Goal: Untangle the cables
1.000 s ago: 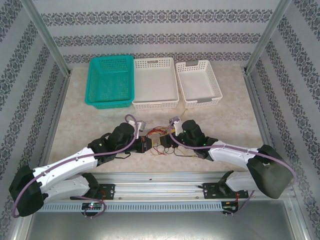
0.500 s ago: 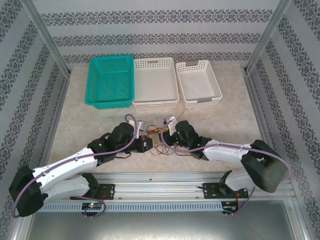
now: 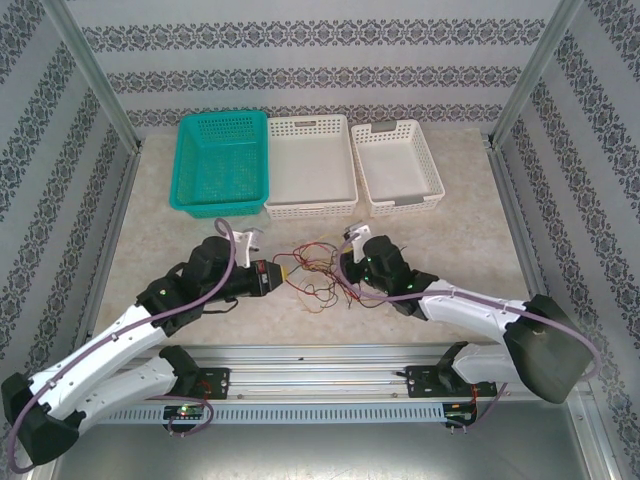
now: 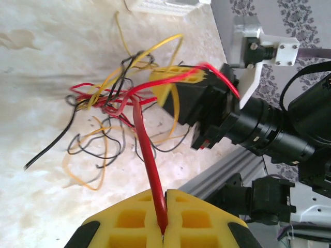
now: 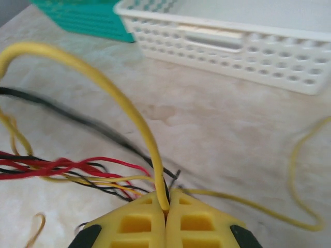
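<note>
A tangle of thin red, yellow and black cables (image 3: 315, 272) lies on the table between my two grippers. My left gripper (image 3: 281, 272) is shut on a red cable (image 4: 147, 155) that runs from its yellow pads (image 4: 129, 219) up into the knot (image 4: 119, 95). My right gripper (image 3: 343, 270) is shut on a yellow cable (image 5: 103, 77), which arches up and leftward from its pads (image 5: 137, 225). Red, yellow and black strands (image 5: 67, 170) stretch away to its left. From the left wrist view, the right gripper (image 4: 178, 82) sits across the knot.
A teal basket (image 3: 221, 162) and two white baskets (image 3: 310, 166) (image 3: 397, 165) stand along the back of the table. A loose yellow wire (image 5: 300, 170) curls on the marble surface to the right. An aluminium rail (image 3: 320, 352) borders the near edge.
My left gripper has pulled back to the left, dragging the red cable out and spreading the tangle. My right gripper has shifted slightly right, holding its yellow cable.
</note>
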Motion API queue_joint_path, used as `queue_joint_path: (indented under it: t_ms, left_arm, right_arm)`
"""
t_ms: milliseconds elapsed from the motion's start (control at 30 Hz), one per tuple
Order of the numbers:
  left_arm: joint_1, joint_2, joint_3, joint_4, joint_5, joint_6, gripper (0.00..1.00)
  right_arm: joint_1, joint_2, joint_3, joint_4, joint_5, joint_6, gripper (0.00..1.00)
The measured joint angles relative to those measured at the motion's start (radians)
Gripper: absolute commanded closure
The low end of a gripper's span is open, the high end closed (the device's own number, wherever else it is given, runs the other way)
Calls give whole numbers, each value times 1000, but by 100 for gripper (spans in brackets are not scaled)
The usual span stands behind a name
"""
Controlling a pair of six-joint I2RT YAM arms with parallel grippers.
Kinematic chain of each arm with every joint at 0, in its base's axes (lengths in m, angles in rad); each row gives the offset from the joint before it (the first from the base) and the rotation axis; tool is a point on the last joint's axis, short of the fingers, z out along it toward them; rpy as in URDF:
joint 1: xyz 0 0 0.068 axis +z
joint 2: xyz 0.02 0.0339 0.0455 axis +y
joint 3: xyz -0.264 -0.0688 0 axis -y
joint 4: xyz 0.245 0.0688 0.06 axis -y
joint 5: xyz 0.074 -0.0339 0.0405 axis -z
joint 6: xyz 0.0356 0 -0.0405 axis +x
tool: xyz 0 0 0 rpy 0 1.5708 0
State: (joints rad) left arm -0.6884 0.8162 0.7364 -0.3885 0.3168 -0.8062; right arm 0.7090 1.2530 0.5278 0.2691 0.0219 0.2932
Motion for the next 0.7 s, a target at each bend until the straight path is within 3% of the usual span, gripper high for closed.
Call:
queue_joint_path:
  t_ms: [200, 700]
  left_arm:
    - [91, 2, 102, -139, 18, 60, 100]
    - [302, 84, 436, -443, 19, 254, 100]
  right_arm:
    - [-136, -37, -27, -24, -13, 56, 100]
    - [-338, -80, -113, -53, -45, 192, 100]
